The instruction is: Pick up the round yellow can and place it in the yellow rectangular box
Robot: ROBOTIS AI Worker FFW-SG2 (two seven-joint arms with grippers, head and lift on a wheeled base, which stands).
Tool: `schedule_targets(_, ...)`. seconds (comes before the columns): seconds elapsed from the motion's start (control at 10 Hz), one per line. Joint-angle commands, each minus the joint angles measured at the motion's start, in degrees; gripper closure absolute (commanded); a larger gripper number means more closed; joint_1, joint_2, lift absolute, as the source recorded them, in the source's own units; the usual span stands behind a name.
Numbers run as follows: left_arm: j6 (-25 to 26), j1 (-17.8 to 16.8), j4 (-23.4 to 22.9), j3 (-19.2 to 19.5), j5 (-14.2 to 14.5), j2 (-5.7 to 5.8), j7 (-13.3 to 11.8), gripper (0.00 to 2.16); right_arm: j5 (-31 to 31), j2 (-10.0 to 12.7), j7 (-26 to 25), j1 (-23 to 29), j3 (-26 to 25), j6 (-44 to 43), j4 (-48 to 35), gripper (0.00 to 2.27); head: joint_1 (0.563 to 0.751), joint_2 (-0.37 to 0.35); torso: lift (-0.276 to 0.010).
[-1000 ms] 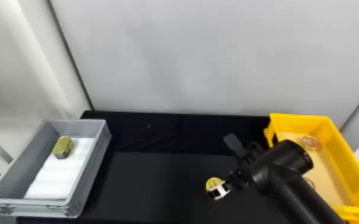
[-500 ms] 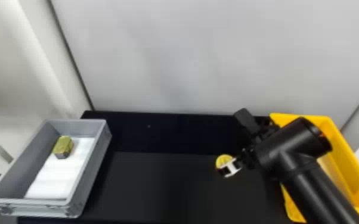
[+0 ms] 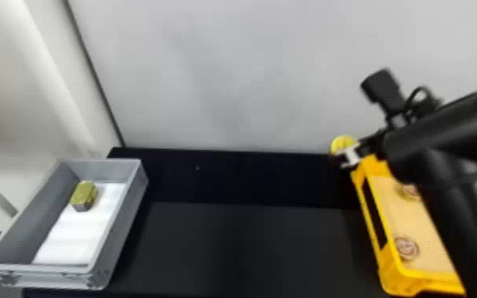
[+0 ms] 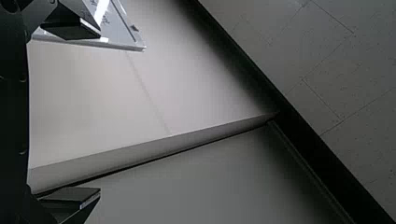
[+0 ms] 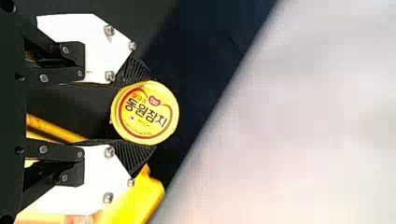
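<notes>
Near the far corner of the yellow box (image 3: 432, 276), I have the round can (image 5: 144, 113) clenched in the right claw (image 5: 152, 113); left claw (image 4: 99, 113) idle, fingers spread. Pickup done, I judge. Placing remains: move over box, lower, let go.

Yellow can (image 5: 145, 113), flat face | dark Korean lettering (image 5: 140, 110) | red badge (image 5: 154, 101), pale print

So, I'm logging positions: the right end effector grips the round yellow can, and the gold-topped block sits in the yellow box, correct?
Wrong box: the head view shows the gold-topped block in the gray bin. The right end effector grips the can.
</notes>
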Motion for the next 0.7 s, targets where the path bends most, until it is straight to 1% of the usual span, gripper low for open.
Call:
schedule_targets(0.0,0.3,0.0,-0.2,0.0,-0.1,0.09,-0.1,0.10,2.9,-2.3,-0.2,-3.1,-2.0,0.5,-2.5,0.75,0.694,0.054,-0.003)
schedule_targets(0.3,0.9,-0.3,-0.5,0.0,-0.3,0.27,-0.2,0.10,4.0,-5.9,-2.1,-2.9,-7.5,0.2,-2.1,0.75,0.694,0.054,-0.003)
schedule_targets(0.4,0.9,-0.3,-0.6,0.0,-0.3,0.27,-0.2,0.10,4.0,-6.7,-2.8,-2.3,-9.5,-0.2,-1.4,0.75,0.694,0.054,-0.003)
schedule_targets(0.6,0.9,-0.3,-0.6,0.0,-0.4,0.44,-0.2,0.10,3.6,-6.8,-4.2,-0.3,-14.2,-2.5,1.3,0.75,0.694,0.054,-0.003)
